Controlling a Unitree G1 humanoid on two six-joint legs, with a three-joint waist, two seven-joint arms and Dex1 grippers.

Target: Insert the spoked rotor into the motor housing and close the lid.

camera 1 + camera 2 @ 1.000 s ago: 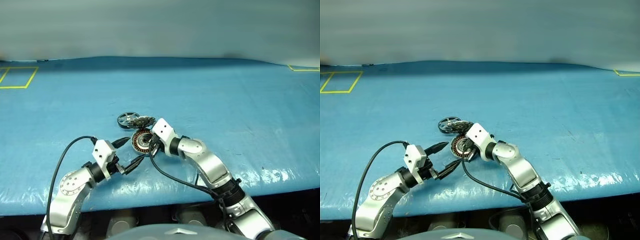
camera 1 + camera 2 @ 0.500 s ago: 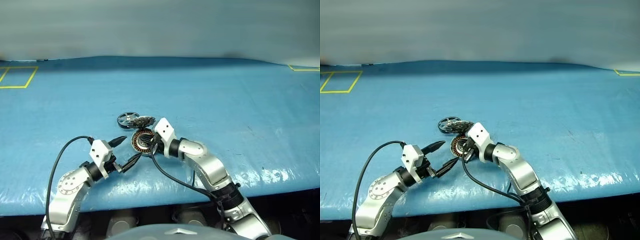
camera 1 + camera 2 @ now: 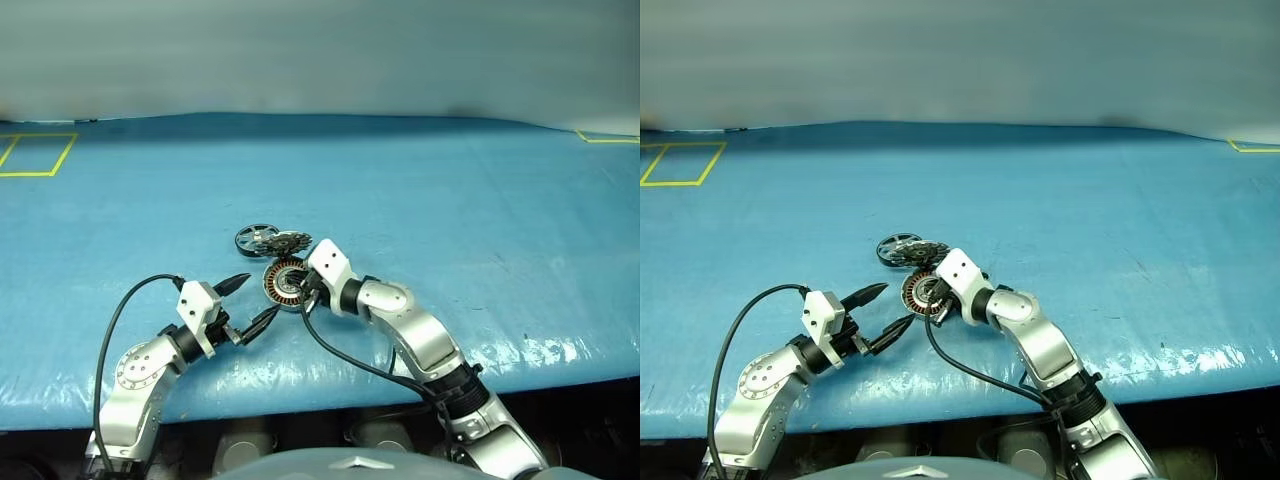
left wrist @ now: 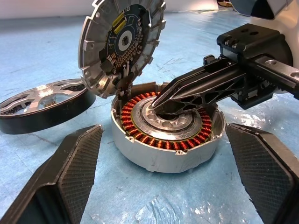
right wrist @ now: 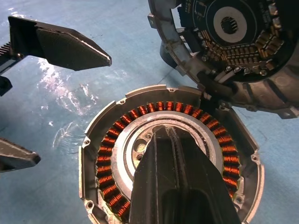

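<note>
The motor housing [image 4: 163,135] lies on the blue table, its ring of copper windings showing. Its hinged lid [image 4: 122,44] stands open and upright at the far side, ribbed inner face turned toward the housing. The spoked rotor [image 4: 44,105] lies flat on the table beside the lid, outside the housing. My right gripper [image 5: 166,133] is shut, and its joined tips sit over the housing's silver centre, seemingly touching it. My left gripper [image 3: 262,296] is open just short of the housing's near left side, holding nothing, with one finger [image 5: 60,44] close to the rim.
The blue plastic-covered table [image 3: 450,200] stretches wide to the right and far side. Yellow tape squares mark its far left corner [image 3: 35,155] and far right corner [image 3: 605,137]. The table's front edge runs beneath both arms.
</note>
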